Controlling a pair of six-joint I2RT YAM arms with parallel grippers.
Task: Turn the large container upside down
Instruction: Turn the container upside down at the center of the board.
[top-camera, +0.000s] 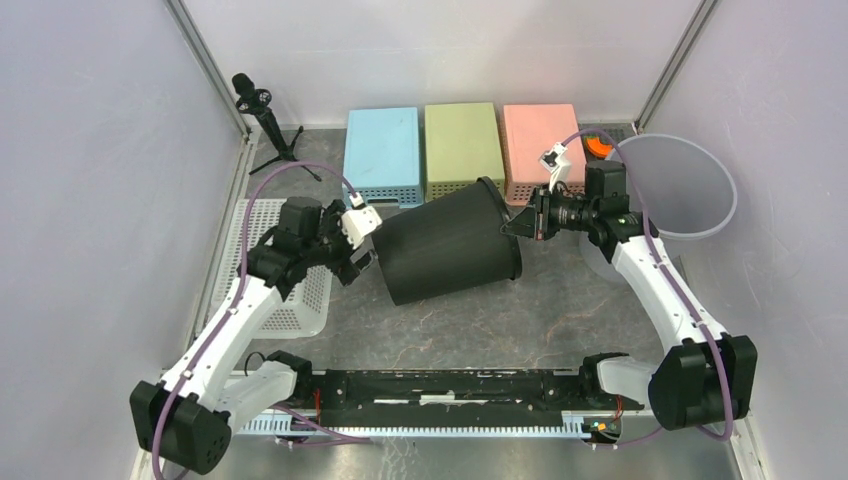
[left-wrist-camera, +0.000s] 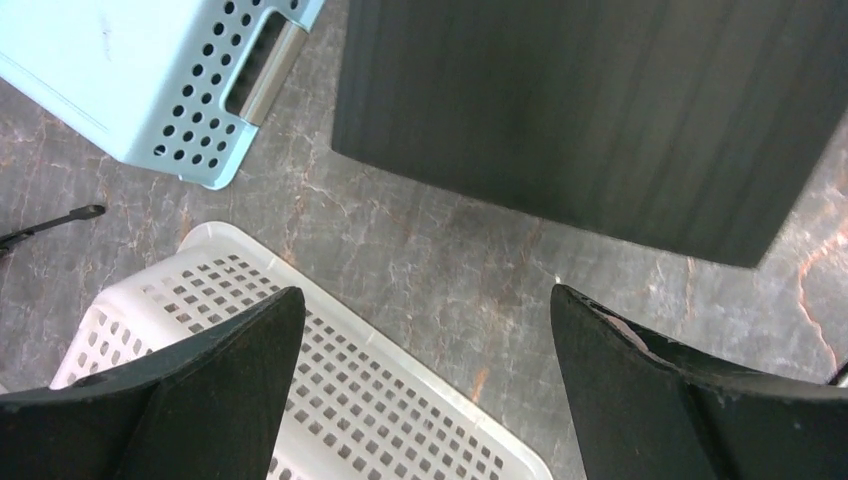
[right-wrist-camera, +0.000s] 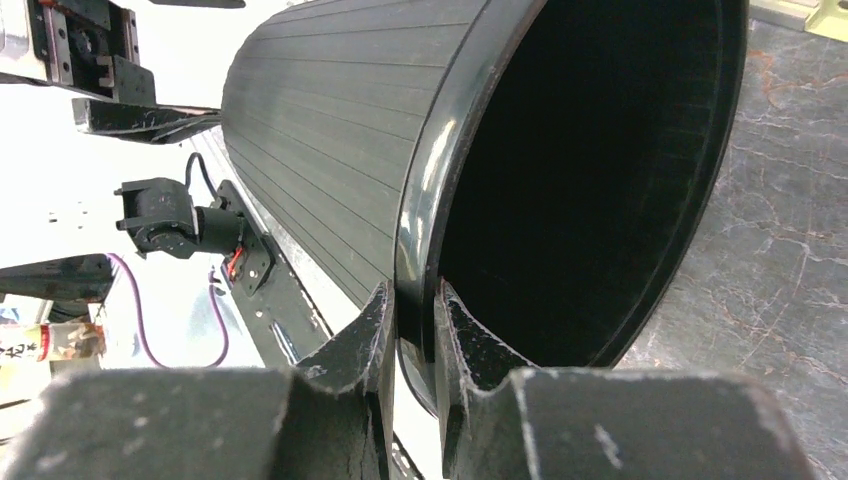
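The black bucket (top-camera: 445, 245) looks like light, stiff plastic with a smooth, probably slippery wall, so its rim (right-wrist-camera: 420, 200) is the surest hold. Ribbed and tapered, it lies on its side in the middle of the table (top-camera: 560, 300). The right gripper (right-wrist-camera: 412, 300) pinches the rim, and the left gripper (left-wrist-camera: 425, 300) stands spread beside its base.

I saw open table (top-camera: 470, 325) in front of the black container (top-camera: 445, 245). A blue basket (top-camera: 382, 150), green basket (top-camera: 462, 145) and pink basket (top-camera: 540, 140) walled its rear.

Label (right-wrist-camera: 22, 352), blurred characters, perhaps Chinese, unreadable
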